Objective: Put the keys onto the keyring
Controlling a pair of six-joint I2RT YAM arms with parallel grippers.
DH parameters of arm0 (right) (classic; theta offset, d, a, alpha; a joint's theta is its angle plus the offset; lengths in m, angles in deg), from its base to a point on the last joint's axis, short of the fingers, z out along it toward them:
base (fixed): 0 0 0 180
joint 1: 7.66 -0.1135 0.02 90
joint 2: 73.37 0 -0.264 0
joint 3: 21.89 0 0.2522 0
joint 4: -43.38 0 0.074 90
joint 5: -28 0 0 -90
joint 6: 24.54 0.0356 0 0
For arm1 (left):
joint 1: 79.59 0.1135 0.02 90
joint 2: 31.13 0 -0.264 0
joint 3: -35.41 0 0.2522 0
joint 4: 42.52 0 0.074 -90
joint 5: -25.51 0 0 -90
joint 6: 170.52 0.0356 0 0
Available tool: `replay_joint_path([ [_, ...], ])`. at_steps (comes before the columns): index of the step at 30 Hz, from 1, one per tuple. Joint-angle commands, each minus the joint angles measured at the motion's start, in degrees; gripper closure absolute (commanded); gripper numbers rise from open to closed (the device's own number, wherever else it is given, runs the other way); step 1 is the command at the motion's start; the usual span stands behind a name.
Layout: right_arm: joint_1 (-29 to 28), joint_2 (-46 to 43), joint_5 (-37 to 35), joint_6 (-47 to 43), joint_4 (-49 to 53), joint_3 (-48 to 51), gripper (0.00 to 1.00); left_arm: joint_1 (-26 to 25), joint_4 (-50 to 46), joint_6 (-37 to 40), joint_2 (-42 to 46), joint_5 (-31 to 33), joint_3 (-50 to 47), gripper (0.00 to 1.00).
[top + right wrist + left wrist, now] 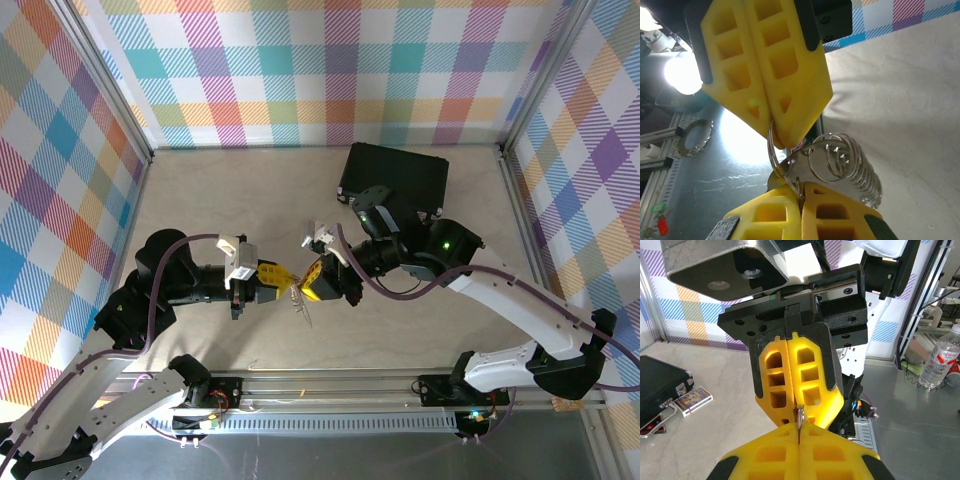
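Note:
My two grippers meet tip to tip above the middle of the table, left gripper (286, 283) and right gripper (303, 288), both shut. The keyring (771, 148), a thin grey loop, runs from the left gripper (780, 140) above to the right gripper (801, 189) below, pinched at both ends. A flat silvery plate (815, 176) hangs on the loop, carrying several small split rings (850, 156). In the left wrist view the left gripper (800, 430) grips the keyring's edge (799, 416), facing the right gripper (794, 415). From above, the plate (304, 312) dangles below the tips.
A black case (395, 178) lies at the back right of the table, also seen as the black case (657, 382) with a card pack (690, 401) beside it. A water bottle (940, 360) stands off the table. Checked walls enclose three sides.

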Motion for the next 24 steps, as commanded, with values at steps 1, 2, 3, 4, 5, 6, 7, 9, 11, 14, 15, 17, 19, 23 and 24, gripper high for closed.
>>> replay_joint_path([
  [1,-0.1,-0.3,4.4,1.2,-0.2,-2.5,1.0,-0.4,-0.8,0.6,0.0,0.5,0.1,1.0],
  [2,-0.1,-0.5,4.3,1.2,-0.1,-2.4,1.0,-0.4,-0.8,0.6,0.1,0.5,0.0,1.0],
  [3,-0.1,-0.6,4.3,1.1,0.0,-2.4,1.0,-0.4,-0.8,0.6,0.1,0.6,0.0,1.0],
  [4,-0.1,-0.6,4.3,1.2,0.0,-2.4,1.0,-0.4,-0.9,0.7,0.2,0.7,-0.1,1.0],
  [5,-0.1,-0.6,4.3,1.2,0.0,-2.4,1.0,-0.4,-0.8,0.6,0.3,0.7,-0.1,1.0],
  [6,-0.1,-0.6,4.3,1.2,0.1,-2.3,1.0,-0.4,-0.8,0.7,0.2,0.7,-0.1,1.0],
  [7,-0.1,-0.4,4.1,1.3,0.1,-2.4,1.0,-0.4,-0.8,0.7,0.3,0.6,-0.1,1.0],
  [9,-0.1,-0.1,4.0,1.4,0.5,-2.5,1.0,-0.4,-0.7,0.7,0.5,0.7,-0.1,1.0],
  [11,-0.1,0.2,4.0,1.5,1.1,-2.8,1.0,-0.4,-0.8,0.6,0.6,0.9,-0.1,1.0],
  [14,-0.1,0.8,2.6,1.8,2.3,-3.1,1.0,-0.4,-0.8,0.6,0.9,1.1,0.0,1.0],
  [15,0.0,1.0,1.8,1.7,2.9,-3.2,1.0,-0.4,-0.8,0.6,1.0,1.2,0.0,1.0],
  [17,-0.1,1.7,0.6,1.7,4.2,-3.5,1.0,-0.4,-0.7,0.5,1.1,1.2,-0.2,1.0],
  [19,0.0,2.3,-0.2,1.7,5.1,-3.8,1.0,-0.4,-0.5,0.5,1.2,1.3,-0.3,1.0],
  [23,0.0,2.9,-0.5,1.8,5.8,-3.9,1.0,-0.4,-0.5,0.5,1.2,1.2,-0.3,1.0],
  [24,0.0,2.9,-0.6,1.7,6.0,-3.9,1.0,-0.4,-0.5,0.5,1.2,1.2,-0.3,1.0],
])
